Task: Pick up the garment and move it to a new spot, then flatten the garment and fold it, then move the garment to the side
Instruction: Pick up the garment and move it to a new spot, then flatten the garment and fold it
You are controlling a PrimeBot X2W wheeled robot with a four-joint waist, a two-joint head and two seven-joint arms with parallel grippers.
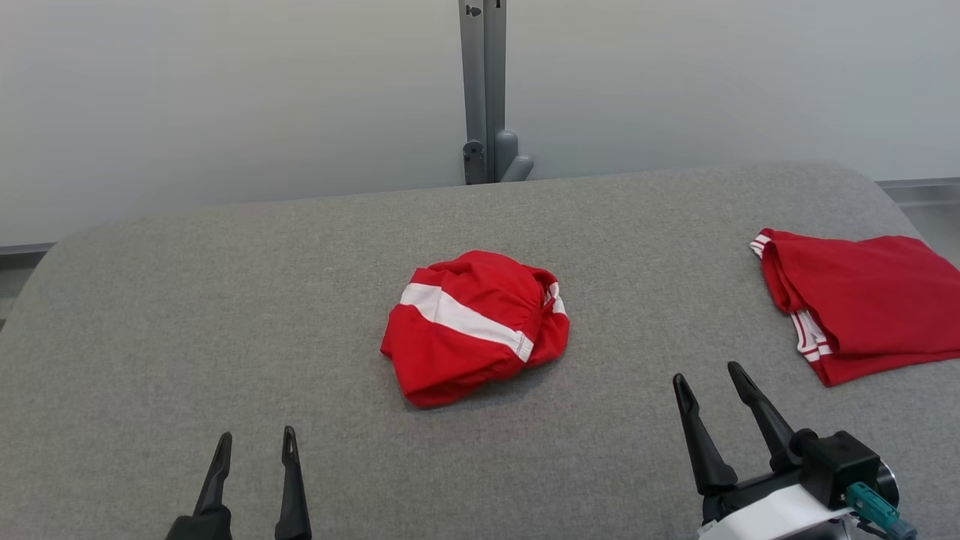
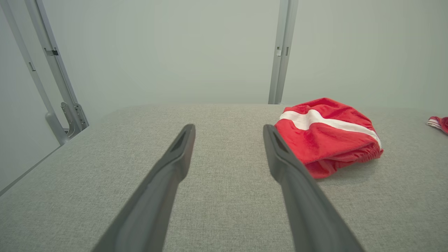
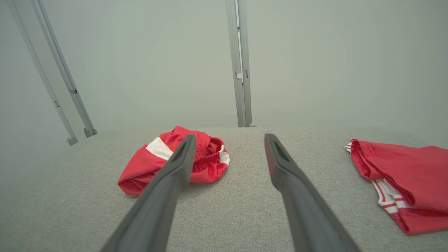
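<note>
1. Grey fabric-covered bench [image 1: 225,315] with rounded far corners. A pale wall stands behind it, and a grey metal upright post [image 1: 484,90] rises at the middle of the far edge.
2. Crumpled red fabric garment [image 1: 474,326] with a broad white stripe lies bunched in a mound at mid-bench. Its gathered elastic edge faces the right side. It lies apart from both tools.
3. Folded red fabric garment [image 1: 862,304] with thin white trim stripes lies flat at the bench's right edge, well apart from the crumpled one.
4. Left tool [image 1: 256,433] sits low at the near left. Its two dark fingers are spread and released, gripping nothing. The crumpled garment sits ahead and to its right. In the left wrist view the mound shows just past the right finger's tip.
5. Right tool [image 1: 706,373] sits at the near right, fingers spread, released and empty. It points between the two garments. In the right wrist view its left finger overlaps the crumpled garment by line of sight only, and the folded piece lies off to the right.
</note>
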